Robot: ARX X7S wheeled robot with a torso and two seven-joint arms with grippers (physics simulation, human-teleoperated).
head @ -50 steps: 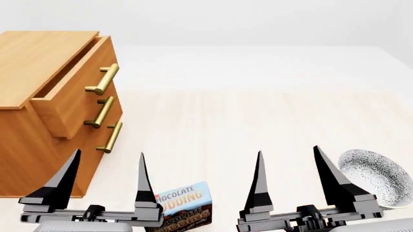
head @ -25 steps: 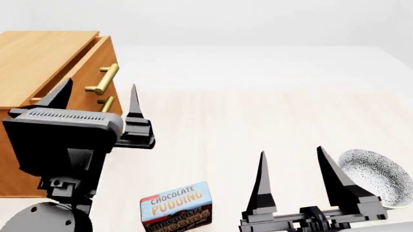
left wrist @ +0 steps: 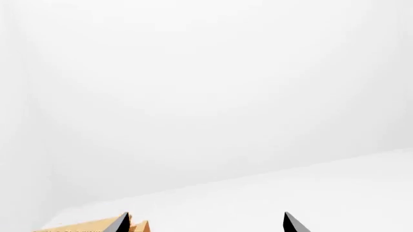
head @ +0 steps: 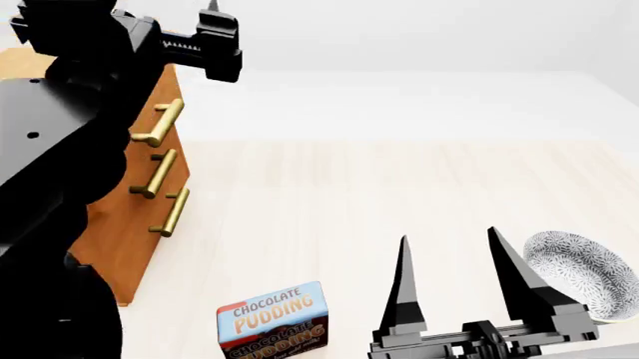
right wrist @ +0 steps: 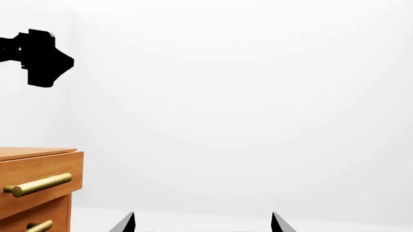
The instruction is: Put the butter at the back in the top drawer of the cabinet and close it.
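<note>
The butter is out of view. The cabinet [head: 125, 247] stands at the left, mostly hidden behind my raised left arm. Its top drawer [right wrist: 38, 169] juts out a little past the drawer below, and the brass handle [head: 160, 123] shows; the inside is hidden. My left gripper [head: 175, 22] is high above the cabinet's front, open and empty, with both fingertips [left wrist: 125, 221] far apart in the left wrist view. My right gripper [head: 450, 258] stands open and empty low at the front, to the right of the pudding box.
A Chocolate Pudding box [head: 271, 321] stands on the floor at the front. A patterned white bowl [head: 584, 273] lies at the right edge. The two lower drawers [head: 150, 194] are shut. Light wooden floor runs from the cabinet to the bowl.
My left arm has swung up from the low front to high over the cabinet, and it now hides the cabinet top and drawer opening. The right gripper has stayed put.
</note>
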